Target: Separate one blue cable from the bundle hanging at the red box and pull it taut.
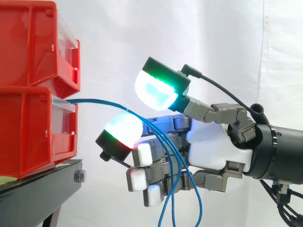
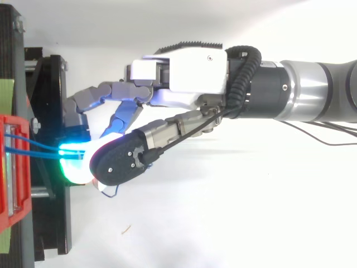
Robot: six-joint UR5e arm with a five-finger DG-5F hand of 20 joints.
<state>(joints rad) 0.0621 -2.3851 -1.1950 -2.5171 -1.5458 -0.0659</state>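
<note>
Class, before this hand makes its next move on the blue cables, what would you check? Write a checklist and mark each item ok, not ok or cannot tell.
1. Blue cables anchored at the lower red bin: ok, they come out of its front.
2. One cable separated from the bundle: not ok, several strands hang together across the hand.
3. Grip on a cable: not ok, in the side view the two large glowing pads stand apart, with strands passing between them.
4. Cable taut: not ok, the strands arc out and droop below the hand.
5. Hand clear of the bin: ok, there is a gap between them in both views.
</note>
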